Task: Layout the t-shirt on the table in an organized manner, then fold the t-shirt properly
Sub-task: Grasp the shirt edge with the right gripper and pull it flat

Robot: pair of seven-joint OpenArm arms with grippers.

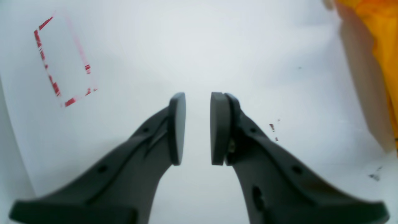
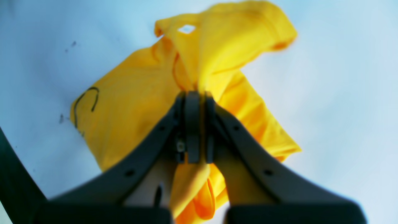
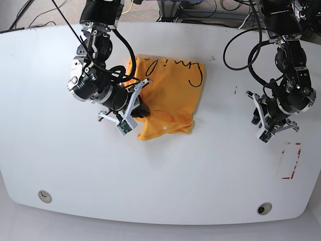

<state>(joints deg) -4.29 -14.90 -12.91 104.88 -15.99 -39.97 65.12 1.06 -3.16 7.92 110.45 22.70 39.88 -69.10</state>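
- White, smooth tabletop (image 1: pixel 199 46) fills the left wrist view, bare apart from a worn red tape outline (image 1: pixel 62 62) at the upper left and a few dark scuffs. The left claw (image 1: pixel 197 127) hangs over it with its flat dark pads apart by a clear gap and nothing between them. A strip of the orange-yellow t-shirt (image 1: pixel 382 46) shows at the right edge, well apart from this claw.
- From the right wrist view, the right claw (image 2: pixel 196 124) is pinched tight on a gathered fold of the t-shirt (image 2: pixel 130 102). Soft, wrinkly cloth bunches above and below the pads, a thin black line print curves near its left edge, and a sleeve or corner flops over at the top.
- From the base view, the t-shirt (image 3: pixel 168 95) lies crumpled near the middle of the tabletop (image 3: pixel 160 191), partly doubled over, black print near its far edge, a small white tag on its front. Two round grey grommets sit near the front edge.
- To spread it well, the right claw likely needs to lift and draw its fold outward slowly so the limp cotton unrolls rather than drags; the left claw would probably help by taking the opposite edge.
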